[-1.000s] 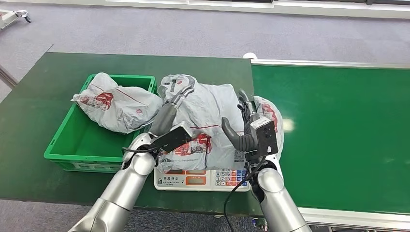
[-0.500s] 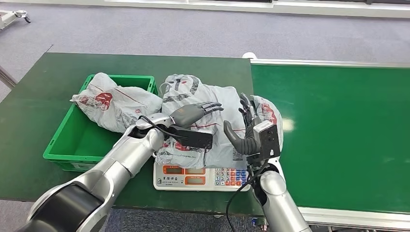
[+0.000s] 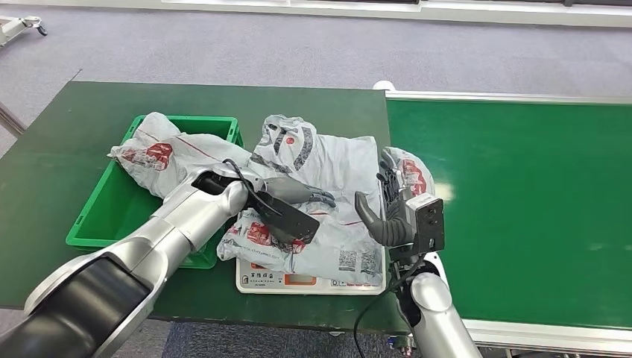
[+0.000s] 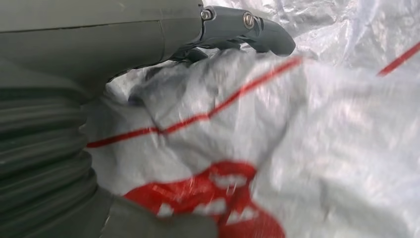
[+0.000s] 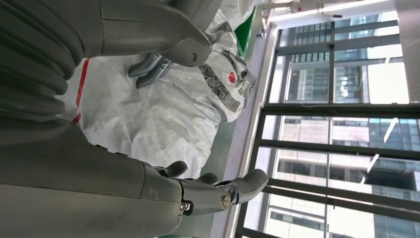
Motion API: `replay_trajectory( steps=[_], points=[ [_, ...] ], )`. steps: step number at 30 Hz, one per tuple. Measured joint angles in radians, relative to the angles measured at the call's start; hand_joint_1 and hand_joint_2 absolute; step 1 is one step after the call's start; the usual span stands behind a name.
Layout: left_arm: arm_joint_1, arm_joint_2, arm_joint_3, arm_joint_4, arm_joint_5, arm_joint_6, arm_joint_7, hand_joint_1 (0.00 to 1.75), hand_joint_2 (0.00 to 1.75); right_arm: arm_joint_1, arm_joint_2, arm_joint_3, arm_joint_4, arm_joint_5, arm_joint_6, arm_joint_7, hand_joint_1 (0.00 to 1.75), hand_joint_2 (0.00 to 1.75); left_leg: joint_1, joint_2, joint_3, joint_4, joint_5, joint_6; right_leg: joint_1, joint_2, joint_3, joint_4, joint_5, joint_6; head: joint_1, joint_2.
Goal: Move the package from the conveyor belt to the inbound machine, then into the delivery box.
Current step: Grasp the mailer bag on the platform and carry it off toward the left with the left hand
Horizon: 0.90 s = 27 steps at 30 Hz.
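Package lies on the scale between the two hands

The package (image 3: pixel 328 201) is a big crumpled grey plastic bag, and it lies on the white scale (image 3: pixel 298 282) at the near edge of the dark green surface (image 3: pixel 67 142). The left hand (image 3: pixel 294 195) rests flat on top of the bag, with the fingers stretched out over the plastic and not closed around it. The right hand (image 3: pixel 387 212) stands just beside the right side of the bag, with the thumb apart from the fingers and nothing held between them.

The bag has thin red lines, red printed marks and a dark pattern near its far end. In the left wrist view the plastic (image 4: pixel 277 148) is very near and somewhat blurred. The bag covers most of the scale, so only part of the front panel can be seen.

A second bag (image 3: pixel 179 153) of the same kind lies over the far rim of the green crate (image 3: pixel 97 224), left of the scale. The conveyor belt (image 3: pixel 522 201) is on the right
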Motion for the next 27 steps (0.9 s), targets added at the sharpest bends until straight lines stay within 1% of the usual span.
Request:
replay_trajectory(
  steps=[4,6,8,13,15,20,27],
  points=[
    [-0.004,0.033,-0.061,-0.010,0.059,-0.056,-0.028,1.75,1.75,0.001,-0.006,-0.001,-0.005,-0.013,0.022,0.007,0.00,1.75,0.000,0.000,0.000,0.000,0.000,0.000,0.000,0.000,0.000,0.000,0.000,0.000,0.000,0.000],
    [-0.007,0.047,-0.088,-0.023,0.076,-0.061,-0.030,1.75,1.75,0.001,-0.009,-0.001,-0.005,-0.018,0.028,0.008,0.00,1.75,0.000,0.000,0.000,0.000,0.000,0.000,0.000,0.000,0.000,0.001,0.000,0.000,0.000,0.000],
    [-0.010,0.060,-0.115,-0.043,0.084,-0.036,-0.019,1.75,1.75,0.002,-0.011,0.000,-0.008,-0.020,0.027,0.006,0.00,1.75,0.000,0.000,0.000,0.000,0.001,-0.001,0.000,0.000,0.000,0.001,0.000,0.000,0.000,0.000],
    [-0.019,0.094,-0.178,-0.123,0.126,0.082,0.037,1.75,1.75,0.016,-0.022,-0.001,-0.023,-0.020,0.015,-0.011,0.00,1.75,0.000,0.000,0.000,0.000,0.001,-0.001,0.000,0.000,0.000,0.001,0.000,0.000,0.000,0.000],
    [-0.025,0.107,-0.194,-0.160,0.138,0.109,0.055,1.75,1.75,0.027,-0.026,-0.001,-0.028,-0.022,0.014,-0.016,0.00,1.75,0.000,0.000,0.000,0.000,0.001,-0.001,0.000,0.000,0.000,0.001,0.000,0.000,0.000,0.000],
    [-0.033,0.125,-0.216,-0.213,0.145,0.118,0.066,1.75,1.75,0.039,-0.033,-0.001,-0.037,-0.022,0.014,-0.017,0.00,1.75,0.000,0.000,0.000,0.000,0.001,-0.001,0.000,0.000,0.000,0.001,0.000,0.000,0.000,0.000],
    [-0.034,0.137,-0.232,-0.240,0.145,0.118,0.067,1.75,1.75,0.041,-0.038,-0.001,-0.038,-0.022,0.014,-0.017,0.00,1.75,0.000,0.000,0.000,0.000,0.001,-0.001,0.000,0.000,0.000,0.001,0.000,0.000,0.000,0.000]
  ],
)
